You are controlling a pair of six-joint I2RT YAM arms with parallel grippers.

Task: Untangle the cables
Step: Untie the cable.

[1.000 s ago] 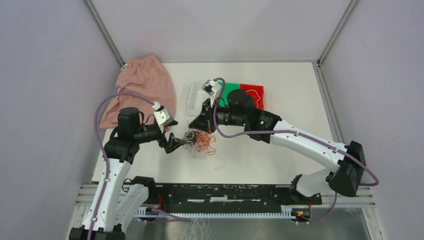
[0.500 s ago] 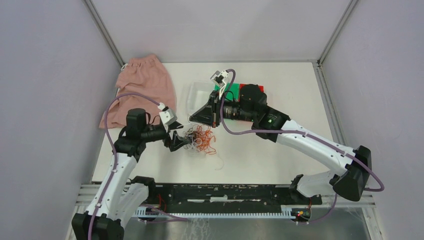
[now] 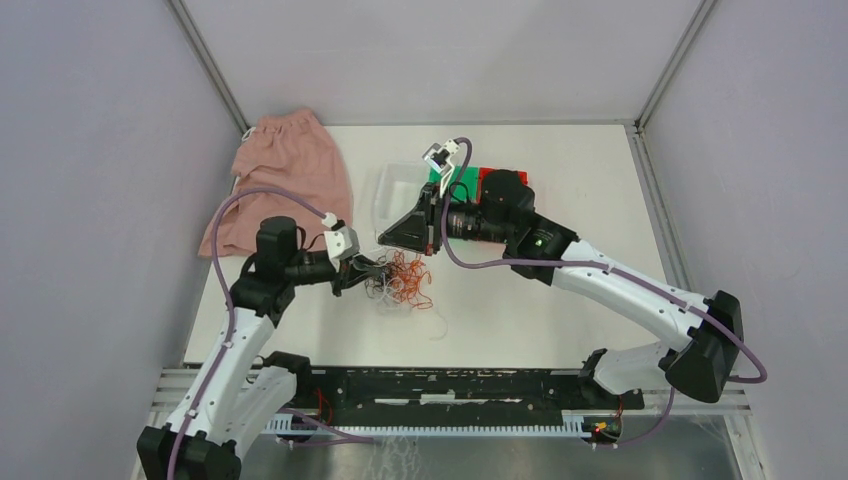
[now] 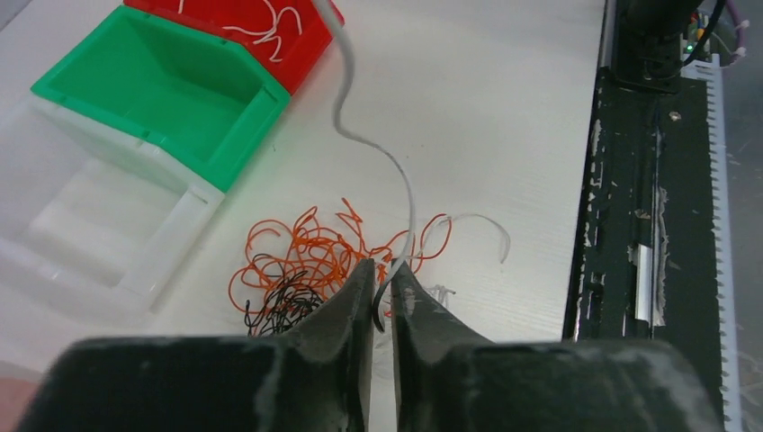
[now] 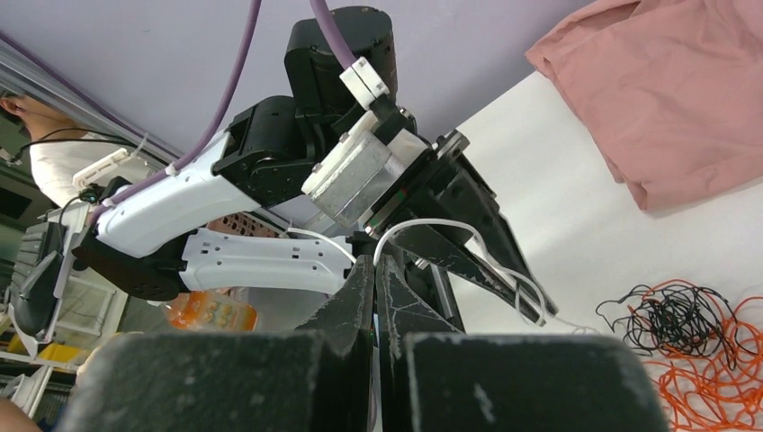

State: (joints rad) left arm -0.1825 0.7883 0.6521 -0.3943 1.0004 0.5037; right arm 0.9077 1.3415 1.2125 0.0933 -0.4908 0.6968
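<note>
The step in hand looks like drawing one white cable (image 4: 410,202) free of the heap, and it goes best if the two arms part slowly along the strand's own line, so that it slides out of the loops rather than dragging the whole clump across the table (image 3: 560,300). The left gripper (image 4: 382,283) is well above the table beside the heap with its jaws drawn almost together and the white cable pinched between them, so it seems to be grasping the strand in the air, well above the tangle. This hand should stay still as an anchor while the other lifts. The right gripper (image 5: 376,270) is raised above the table and clenched on the far end of the same strand, which arcs from its fingertips down to the left one. If orange loops rise with the strand, the pull should ease off, since a snag will only tighten. The rest of the cables (image 3: 400,280), orange with a black knot on one side, lie on the table just beyond and beside the left gripper's tips, well below both them and the right gripper. A red bin (image 4: 297,63) already holding white strands stands farther off, a likely place for this one.
</note>
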